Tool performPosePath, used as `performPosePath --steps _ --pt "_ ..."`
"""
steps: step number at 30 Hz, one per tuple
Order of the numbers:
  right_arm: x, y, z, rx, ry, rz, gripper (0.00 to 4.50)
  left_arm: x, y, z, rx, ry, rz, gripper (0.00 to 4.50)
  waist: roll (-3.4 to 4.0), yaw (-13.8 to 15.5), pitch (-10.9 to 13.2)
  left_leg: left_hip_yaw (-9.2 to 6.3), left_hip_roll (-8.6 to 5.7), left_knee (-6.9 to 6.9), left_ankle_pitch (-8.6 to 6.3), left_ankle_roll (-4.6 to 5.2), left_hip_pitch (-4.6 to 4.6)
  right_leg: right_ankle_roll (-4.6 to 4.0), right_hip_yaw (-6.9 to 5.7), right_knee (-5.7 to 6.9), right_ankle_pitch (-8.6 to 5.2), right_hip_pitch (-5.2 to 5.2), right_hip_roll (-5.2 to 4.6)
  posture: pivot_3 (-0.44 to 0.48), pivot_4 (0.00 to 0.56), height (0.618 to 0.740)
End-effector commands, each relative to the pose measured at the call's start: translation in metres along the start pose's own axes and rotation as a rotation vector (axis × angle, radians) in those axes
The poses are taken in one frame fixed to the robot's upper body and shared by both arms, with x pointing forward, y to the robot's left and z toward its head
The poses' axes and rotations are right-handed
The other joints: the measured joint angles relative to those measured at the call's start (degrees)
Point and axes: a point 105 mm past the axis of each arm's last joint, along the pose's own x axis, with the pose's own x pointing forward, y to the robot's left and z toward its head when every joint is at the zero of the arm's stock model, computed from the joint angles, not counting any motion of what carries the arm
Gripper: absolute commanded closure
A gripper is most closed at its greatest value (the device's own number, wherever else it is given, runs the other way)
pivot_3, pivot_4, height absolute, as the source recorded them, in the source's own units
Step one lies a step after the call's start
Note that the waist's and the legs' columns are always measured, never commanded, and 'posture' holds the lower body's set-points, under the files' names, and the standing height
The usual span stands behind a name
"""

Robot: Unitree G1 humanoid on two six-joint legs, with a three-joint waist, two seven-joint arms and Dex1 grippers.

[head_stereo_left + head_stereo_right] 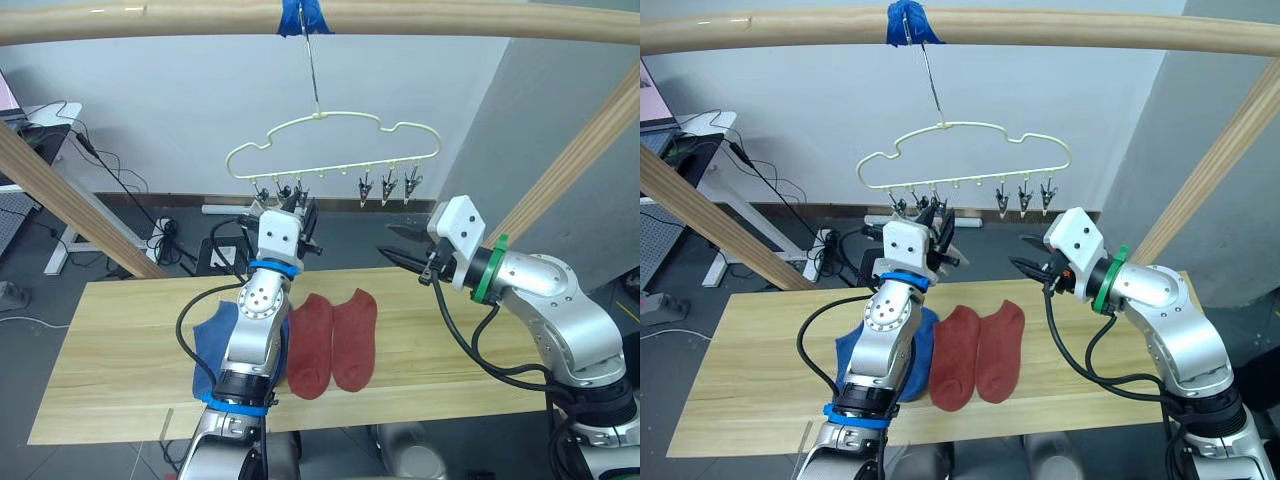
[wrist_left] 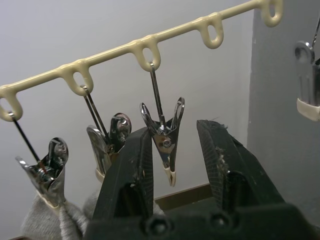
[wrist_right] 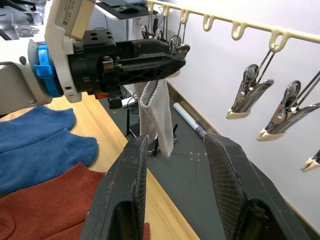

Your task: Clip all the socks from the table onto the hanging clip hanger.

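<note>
The pale yellow-green clip hanger (image 1: 330,150) hangs by its hook from the top pole. My left gripper (image 1: 300,207) is raised to its left clips and is open, with one fingertip (image 2: 132,150) on each side of a shut metal clip (image 2: 164,142) that holds nothing. A light grey sock (image 3: 157,112) hangs from the clips beside it. My right gripper (image 1: 388,245) hovers open and empty to the right, below the hanger's right clips (image 1: 386,186). Two rust red socks (image 1: 330,342) lie side by side on the table (image 1: 120,350). Blue socks (image 1: 212,345) lie partly hidden behind my left arm.
A round wooden pole frame (image 1: 120,18) spans the top and slants down both sides of the table, with blue tape (image 1: 303,14) at the hook. Cables and a power strip (image 1: 165,232) lie on the floor behind the table.
</note>
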Motion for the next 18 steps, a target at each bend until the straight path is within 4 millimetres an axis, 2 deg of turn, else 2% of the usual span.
performPosePath --steps 1,18 --pt "-0.0023 -0.0004 0.0123 -0.033 -0.047 0.002 2.66 0.0050 0.0062 0.0123 0.024 -0.053 0.020 2.94 -0.01 0.0 0.0 0.00 0.00 0.00 0.00 0.00 0.00 0.00 0.00 0.00 0.00 0.00 0.00 -0.306 0.241 0.730" --pt "-0.0015 0.0034 0.0132 -0.022 -0.056 0.022 2.66 0.0099 0.0077 0.0194 0.025 -0.084 0.034 2.94 -0.01 0.0 0.0 0.00 0.00 0.01 0.00 0.00 0.00 0.00 0.00 0.00 0.00 0.00 0.00 -0.305 0.240 0.730"
